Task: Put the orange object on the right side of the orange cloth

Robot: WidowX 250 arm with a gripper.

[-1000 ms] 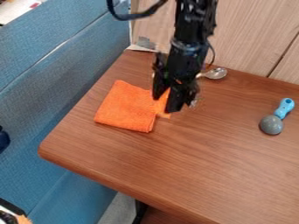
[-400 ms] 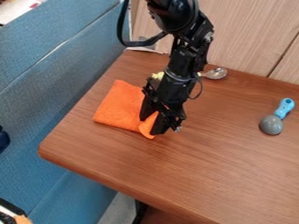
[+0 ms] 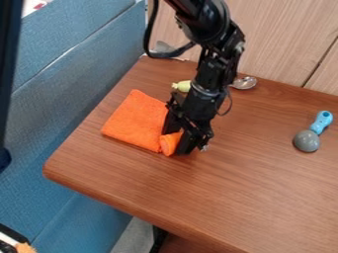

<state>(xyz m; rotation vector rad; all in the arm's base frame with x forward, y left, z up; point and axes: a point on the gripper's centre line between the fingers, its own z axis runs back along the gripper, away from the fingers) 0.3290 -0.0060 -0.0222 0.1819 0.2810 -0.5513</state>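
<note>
The black gripper [image 3: 176, 142] is low over the table at the cloth's lower right corner, shut on the orange object [image 3: 170, 143]. That object shows between the two fingers, and part of it is hidden behind them. To its left the orange cloth [image 3: 136, 121] lies flat, its right edge partly covered by the gripper. Whether the object rests on the cloth's edge or just beside it, I cannot tell.
Behind the arm lies a spoon [image 3: 245, 83] with a yellow-green handle [image 3: 182, 86]. A grey ball-shaped item with a blue handle [image 3: 321, 121] is at the right. A dark upright shape [image 3: 8, 64] stands at the left edge.
Over the last second the gripper and the orange object have moved toward the table's front edge. The cloth's left corner has shifted slightly left. A dark shape has entered at the left edge.
</note>
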